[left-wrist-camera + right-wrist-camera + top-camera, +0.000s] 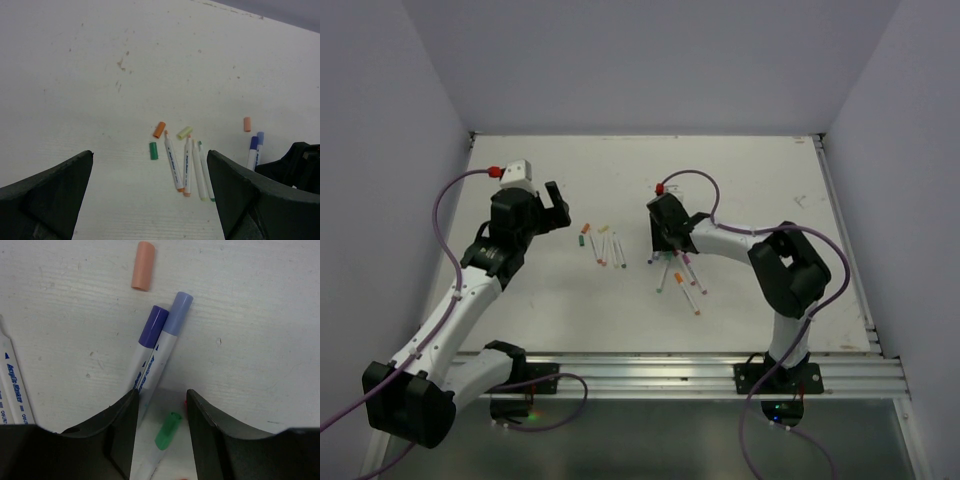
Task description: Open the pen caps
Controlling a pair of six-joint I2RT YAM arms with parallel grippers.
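Observation:
Four loose pen caps lie on the table: an orange cap [159,129], a green cap [153,150], a pale yellow-green cap [184,132] and a peach cap [143,272]. Beside them lie several uncapped white pens [174,162]. Several pens still wear caps, among them one dark purple [152,325] and one lavender [177,310]. My right gripper [161,410] hangs low over them, its jaws apart. A green-capped pen [168,431] lies in the gap, touching neither finger. The lavender pen's barrel runs along the left finger's edge. My left gripper [150,153] is wide open above the table, holding nothing.
From above, one group of pens [603,245] lies mid-table and a second group [682,275] lies below my right gripper [663,248]. My left gripper [560,212] hovers left of the first group. White walls enclose the table [770,180] on three sides.

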